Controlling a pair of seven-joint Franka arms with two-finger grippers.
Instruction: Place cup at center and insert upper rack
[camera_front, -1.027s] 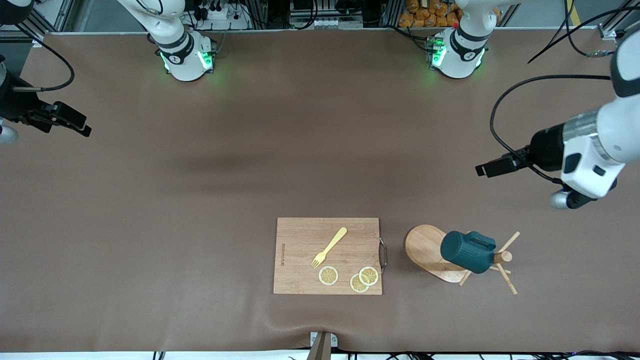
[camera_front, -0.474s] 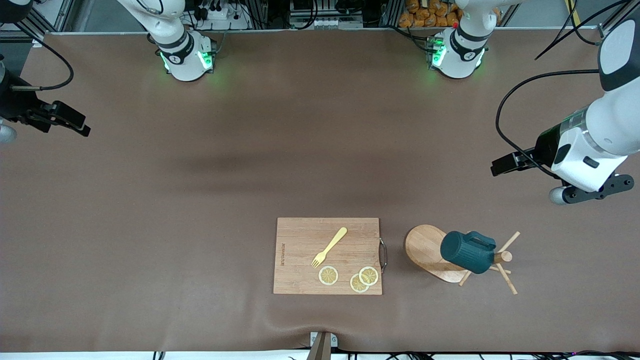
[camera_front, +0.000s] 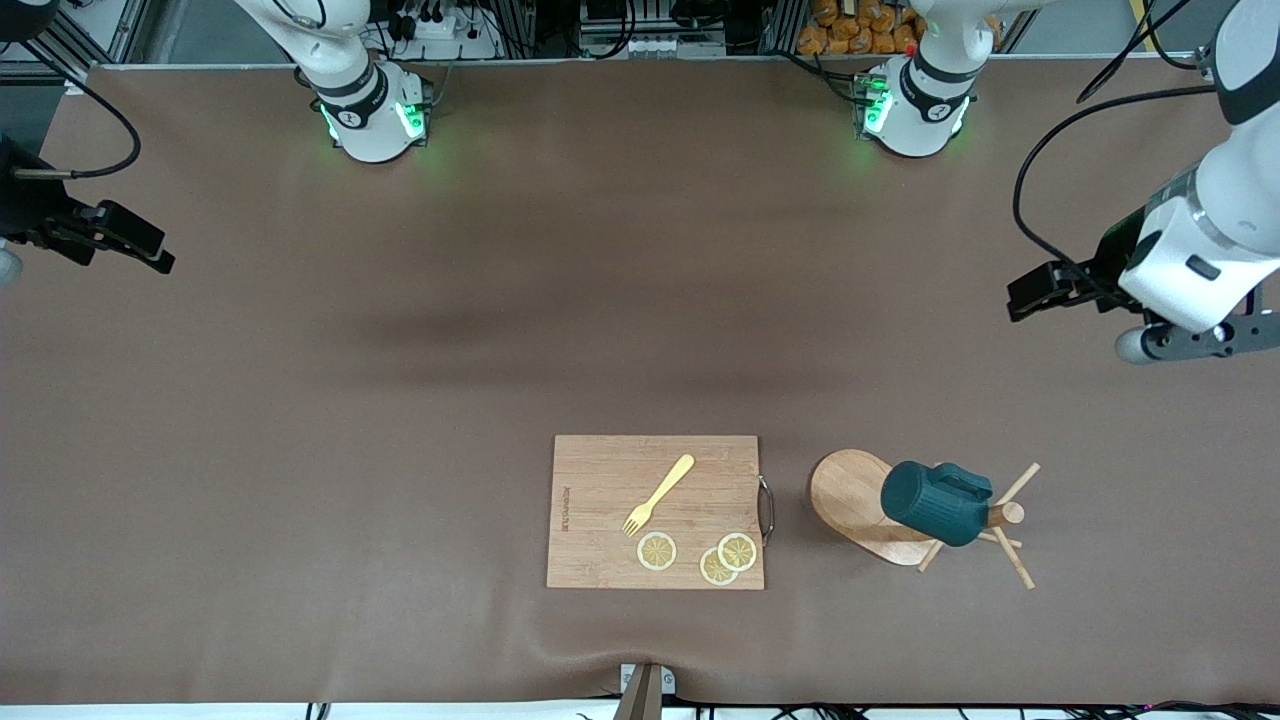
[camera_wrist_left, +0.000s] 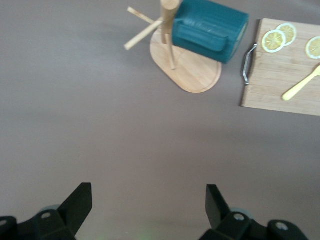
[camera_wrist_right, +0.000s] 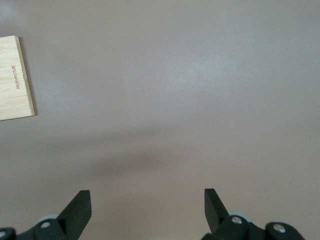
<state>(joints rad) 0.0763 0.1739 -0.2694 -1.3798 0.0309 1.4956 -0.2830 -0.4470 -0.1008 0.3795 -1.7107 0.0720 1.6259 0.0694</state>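
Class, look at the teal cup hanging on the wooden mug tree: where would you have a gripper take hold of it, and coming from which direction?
Grip the cup across its ribbed body, coming from above. It hangs sideways on the upper rack, its handle uppermost near the post, so I would close on the round sides, clear of the pegs.

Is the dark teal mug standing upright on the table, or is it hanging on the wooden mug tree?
Hanging. The dark teal mug lies sideways against the light wooden mug tree's post, above its oval base.
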